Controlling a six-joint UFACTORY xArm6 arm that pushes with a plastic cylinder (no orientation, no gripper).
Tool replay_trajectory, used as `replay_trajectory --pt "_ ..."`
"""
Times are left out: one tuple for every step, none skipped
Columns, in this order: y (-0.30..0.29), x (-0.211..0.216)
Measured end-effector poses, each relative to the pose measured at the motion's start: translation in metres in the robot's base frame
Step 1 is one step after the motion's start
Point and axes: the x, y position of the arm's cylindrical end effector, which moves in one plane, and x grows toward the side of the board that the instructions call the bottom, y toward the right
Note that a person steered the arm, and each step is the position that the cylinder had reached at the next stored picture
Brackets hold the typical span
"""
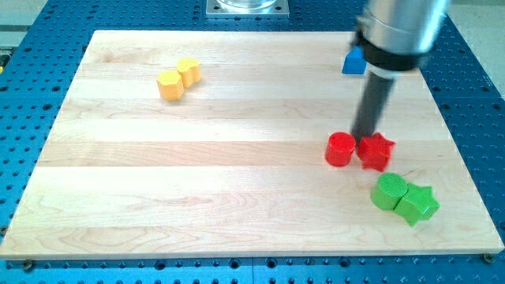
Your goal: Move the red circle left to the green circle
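The red circle (341,148) sits right of the board's middle, touching a red star (376,151) on its right. The green circle (388,191) lies below and to the right of them, touching a green star (417,203). My tip (364,137) comes down just above the two red blocks, over the seam between them, at their upper edge.
Two yellow blocks (178,78) sit together at the upper left. A blue block (353,61) at the upper right is partly hidden behind the arm. The wooden board (197,181) lies on a blue perforated table.
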Motion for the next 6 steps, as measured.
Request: replay_trajectory --pt "0.013 -0.002" --pt "-0.041 -0.006" --pt "-0.106 -0.032" --pt "-0.111 0.043" --pt "-0.121 0.053" --pt "-0.143 0.070"
